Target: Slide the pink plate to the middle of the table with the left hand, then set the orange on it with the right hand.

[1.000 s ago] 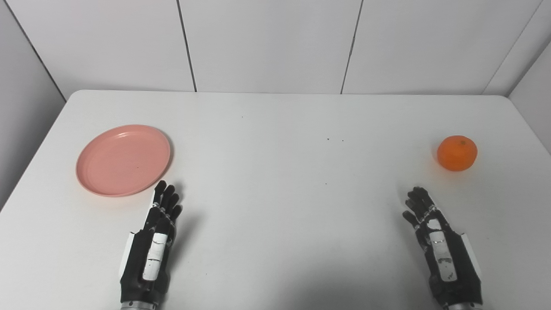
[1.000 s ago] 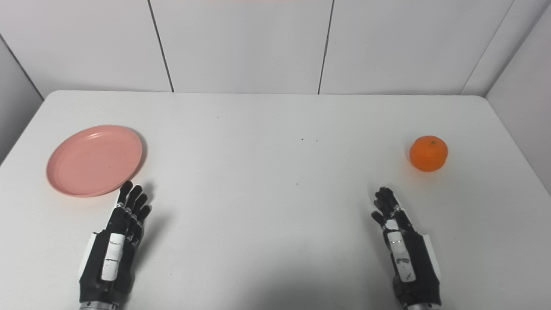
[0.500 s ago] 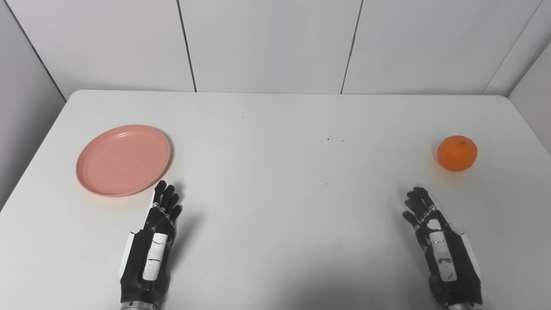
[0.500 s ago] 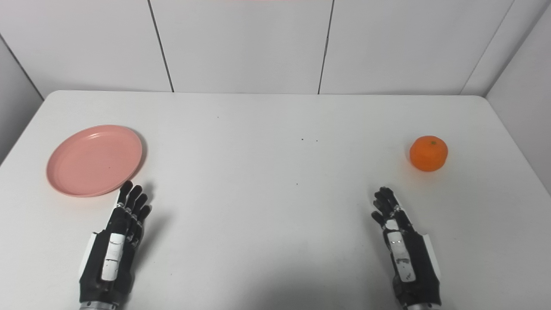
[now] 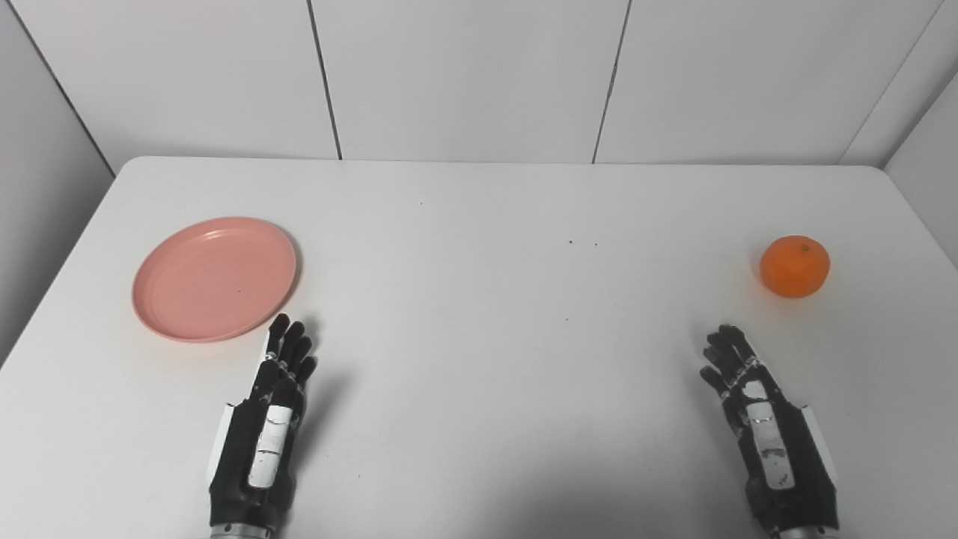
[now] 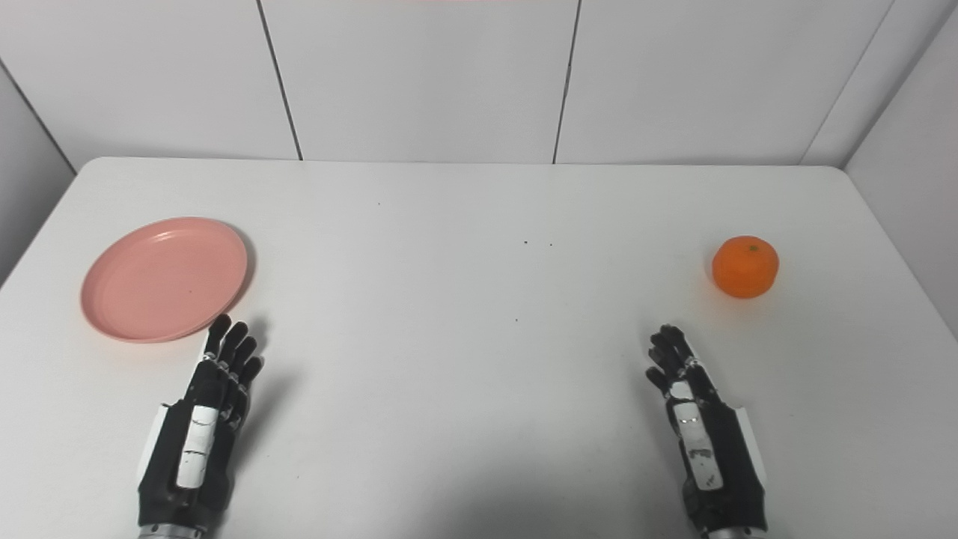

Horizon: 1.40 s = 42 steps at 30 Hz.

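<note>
- overhead, two head cameras look down on a white table point(image 5: 479, 299) with rounded far corners, backed by plain white wall panels point(image 5: 464, 75).
- a pink plate point(image 5: 215, 278) lies flat near the table's left edge, about halfway between the near and far edges; nothing is on it.
- an orange point(image 5: 795, 266) sits near the table's right edge, well apart from the plate, with the wide bare middle of the table between them.
- the left hand point(image 5: 262, 430) comes in from the near edge on the left side, black with a white strip along its back. its fingers point(image 5: 290, 346) are stretched forward and slightly spread, holding nothing. the fingertips are just beside the plate's near right rim; whether they touch it cannot be told.
- the right hand point(image 5: 763, 427) comes in from the near edge on the right side. its fingers point(image 5: 726, 348) are loosely curled, a little apart, and grip nothing. it is near the orange but clearly apart from it, on the side toward the near edge.
- a few tiny dark specks point(image 5: 582, 243) dot the table's middle.
</note>
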### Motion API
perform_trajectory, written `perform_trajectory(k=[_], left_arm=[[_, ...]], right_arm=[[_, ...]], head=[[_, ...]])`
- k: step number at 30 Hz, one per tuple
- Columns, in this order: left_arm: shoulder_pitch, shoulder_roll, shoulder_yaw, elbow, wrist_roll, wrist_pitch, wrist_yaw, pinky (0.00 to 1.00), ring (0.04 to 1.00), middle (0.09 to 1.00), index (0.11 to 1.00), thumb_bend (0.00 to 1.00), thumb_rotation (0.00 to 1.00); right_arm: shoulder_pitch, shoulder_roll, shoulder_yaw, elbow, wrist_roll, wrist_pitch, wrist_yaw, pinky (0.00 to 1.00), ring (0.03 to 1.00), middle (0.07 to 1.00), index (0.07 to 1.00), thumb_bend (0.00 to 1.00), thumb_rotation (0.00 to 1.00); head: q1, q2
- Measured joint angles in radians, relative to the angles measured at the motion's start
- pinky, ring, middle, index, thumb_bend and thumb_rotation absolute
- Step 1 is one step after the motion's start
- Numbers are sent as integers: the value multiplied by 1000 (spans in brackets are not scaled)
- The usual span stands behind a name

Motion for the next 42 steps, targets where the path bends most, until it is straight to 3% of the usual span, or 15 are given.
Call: perform_trajectory(k=[6,10,12,14,16,23,33,42], left_arm=[[0,-1,-5,11,20,-11,0,1000,1000,1000,1000,867,788],[-1,-1,-10,22,35,-29,1,1000,1000,1000,1000,840,788],[-1,-1,-12,30,39,-44,1,1000,1000,1000,1000,840,791],[-3,-1,-16,41,52,-61,1,1000,1000,1000,1000,838,788],[-5,-1,-18,50,53,-79,1,1000,998,995,1000,837,780],[-10,-1,-26,76,53,-121,3,1000,987,984,1000,835,747],[-16,0,-36,102,75,-169,4,982,976,983,1000,829,740],[-17,0,-38,104,72,-172,4,998,986,988,1000,831,729]], right_arm=[[1,-6,-7,15,31,-6,12,951,941,924,909,856,851],[0,-19,-12,53,58,-58,47,952,947,933,916,843,861],[0,-23,-14,66,62,-76,61,947,944,932,916,843,864],[-4,-25,-17,84,65,-104,69,948,944,931,920,840,866],[-5,-27,-18,97,71,-118,72,959,949,934,923,838,868],[-5,-34,-27,126,95,-163,99,971,963,947,929,837,886],[-12,-38,-35,144,105,-184,110,997,986,971,953,802,919],[-10,-38,-35,144,104,-184,110,985,975,955,947,816,905]], head=[[58,-38],[120,-84],[120,-84],[158,-120],[158,-120],[238,-190],[253,-207],[236,-204]])
